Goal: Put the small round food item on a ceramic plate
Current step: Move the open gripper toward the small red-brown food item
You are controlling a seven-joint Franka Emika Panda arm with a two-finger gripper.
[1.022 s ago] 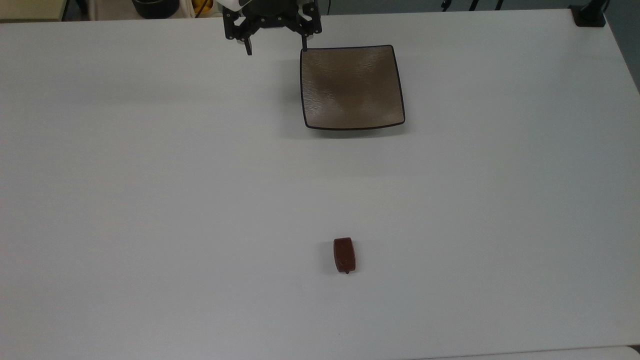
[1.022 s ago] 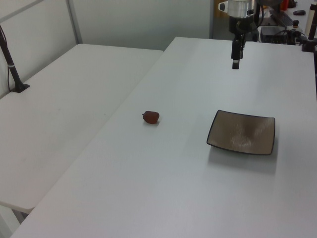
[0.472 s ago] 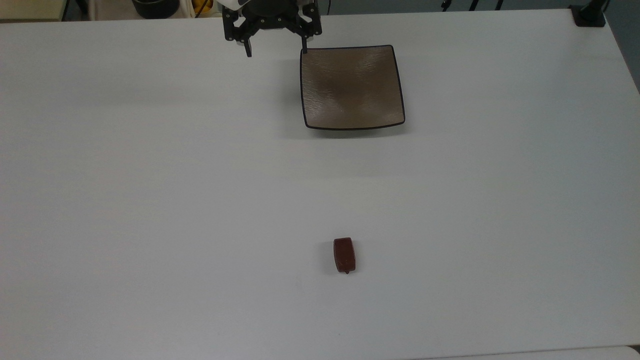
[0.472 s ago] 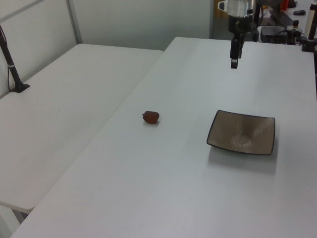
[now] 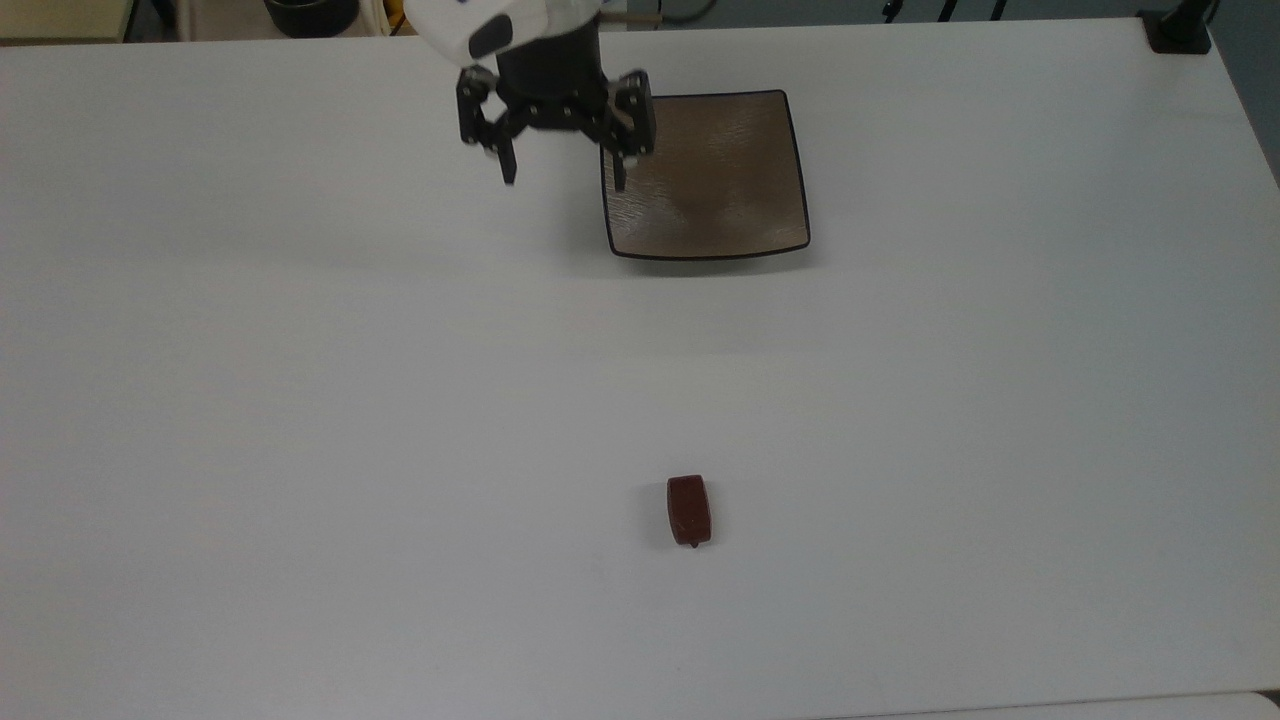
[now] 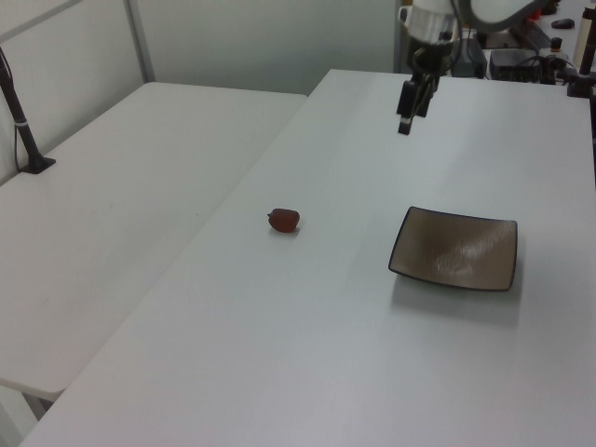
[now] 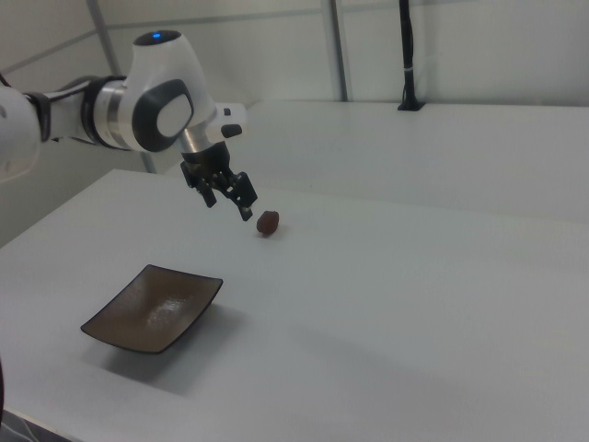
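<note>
**Ana:** One pincer [image 5: 560,160], one morsel, one plate — a lean line-up. The pincer hangs in the air with its two fingers spread wide and nothing between them; in the top view one fingertip overlaps the ceramic plate's [image 5: 715,185] left edge.

**Ben:** And the small round food item [image 5: 689,510]?

**Ana:** Sitting alone on the white bench [image 5: 300,400], well apart from both plate and pincer, down toward the bottom of the top view. In the left view it lies to the left of the plate [image 6: 454,250], with open bench between them.

**Ben:** So the step in hand is the reach, I'd judge. How to do it well?

**Ana:** Travel high over the bench, then come straight down on the item [image 6: 284,220] — centred, fingers either side. It looks oblong from above, so I'd close across the narrow width, not the length. It seems smooth and rounded, so an off-centre pinch could squirt it away.

**Ben:** Depth?

**Ana:** Low enough to catch it at its widest part, short of pressing the bench. The right view helps here: the pincer [image 7: 232,195] is above the bench, with the item [image 7: 268,222] just beyond it in that line of sight.

**Ben:** Final count?

**Ana:** One arm [image 7: 110,110], one food item, one plate [image 7: 155,307].
</note>
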